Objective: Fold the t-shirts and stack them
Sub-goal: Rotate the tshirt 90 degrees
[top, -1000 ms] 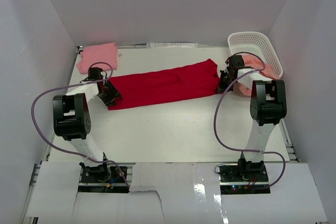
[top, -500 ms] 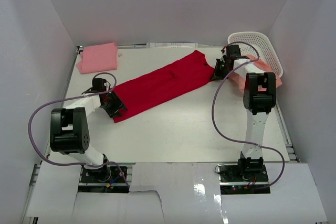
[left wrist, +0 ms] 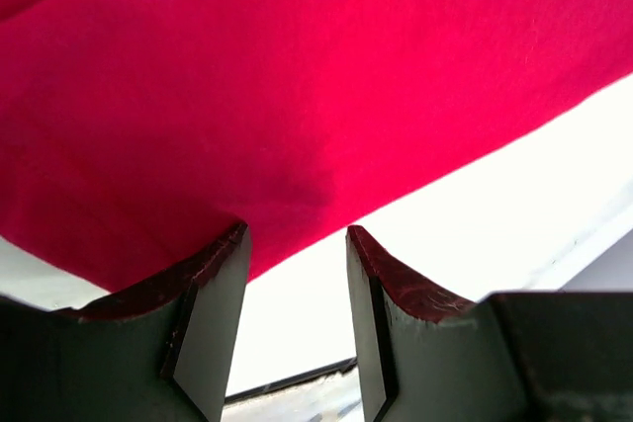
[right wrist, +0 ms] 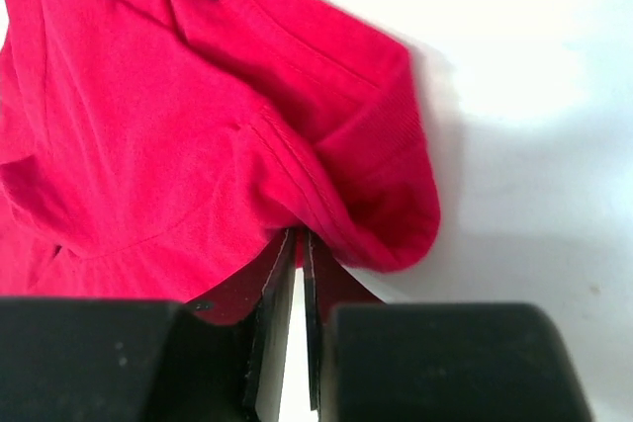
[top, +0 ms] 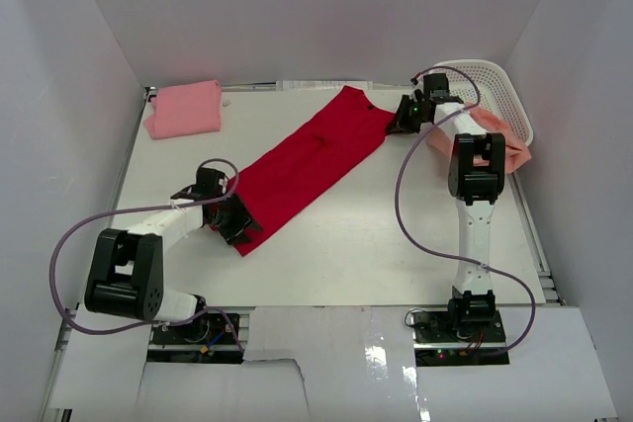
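The red t-shirt (top: 307, 160) is spread as a long band slanting across the bench (top: 366, 234) from near left to far right, and the step in hand is judged to be straightening it for a fold. This is best done with the cloth kept low and evenly taut between its two ends, so that no wrinkle is set in and the collar end is not dragged against the white basket (top: 492, 81). The right gripper (right wrist: 297, 244) is closed to a slit on a bunched fold at the collar end. The left gripper (left wrist: 297, 244) is seen with jaws moderately apart: the hem edge lies at their tips, bare bench shows in the gap, and nothing appears clamped. The pink t-shirt (top: 184, 109) lies folded at the far left corner, and the salmon t-shirt (top: 499, 145) lies partly in the basket, hanging out over its near edge
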You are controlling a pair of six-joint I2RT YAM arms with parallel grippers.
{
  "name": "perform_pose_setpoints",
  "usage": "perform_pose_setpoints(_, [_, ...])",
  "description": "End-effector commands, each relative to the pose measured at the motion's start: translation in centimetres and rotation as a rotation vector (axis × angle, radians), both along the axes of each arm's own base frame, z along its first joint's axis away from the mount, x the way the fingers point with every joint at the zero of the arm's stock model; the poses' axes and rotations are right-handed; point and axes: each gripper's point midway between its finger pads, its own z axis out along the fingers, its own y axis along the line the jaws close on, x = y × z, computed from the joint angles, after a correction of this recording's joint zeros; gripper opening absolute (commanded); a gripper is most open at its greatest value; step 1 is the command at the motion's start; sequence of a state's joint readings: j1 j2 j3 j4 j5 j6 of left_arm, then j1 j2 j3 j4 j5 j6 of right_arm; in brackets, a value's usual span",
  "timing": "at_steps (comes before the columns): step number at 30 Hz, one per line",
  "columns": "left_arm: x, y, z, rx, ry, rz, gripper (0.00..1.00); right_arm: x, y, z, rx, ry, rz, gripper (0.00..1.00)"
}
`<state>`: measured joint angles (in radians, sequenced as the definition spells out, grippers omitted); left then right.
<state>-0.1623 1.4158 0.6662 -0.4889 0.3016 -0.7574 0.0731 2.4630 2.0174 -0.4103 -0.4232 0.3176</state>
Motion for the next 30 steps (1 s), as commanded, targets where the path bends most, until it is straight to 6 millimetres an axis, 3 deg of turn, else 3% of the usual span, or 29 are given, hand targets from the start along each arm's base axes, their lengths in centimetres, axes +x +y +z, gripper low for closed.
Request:
perform_pose_setpoints(1, [-5.8,0.2,-2.2,0.041,0.175,-0.007,0.55,0.3,-0.2,-2.7,-0.02,0.044,-0.008,0.15])
perform_pose_setpoints(10, [-8.5,-2.1,-1.6,-0.004,0.201,-0.029,0.56,2.3,0.9,-2.4,0.059,-0.002,0.007,0.16])
perform_pose_setpoints(21, [-9.7,-6.1,-1.8,-0.016,0.23,-0.11,0.56,3.4,1.8,-1.3,0.127,-0.046,0.017,0.17])
perform_pose_setpoints(25, [-5.7,-8.1,2.4,0.068,0.071,-0.165,0.56,3.7,1.9,-0.3,0.129,-0.071,0.024,0.18])
perform_pose_setpoints(30, [-2.2,-7.4,8.0,0.187,-0.067,-0.195,0.56,4.0,1.8,0.8,0.136,-0.093,0.031,0.19])
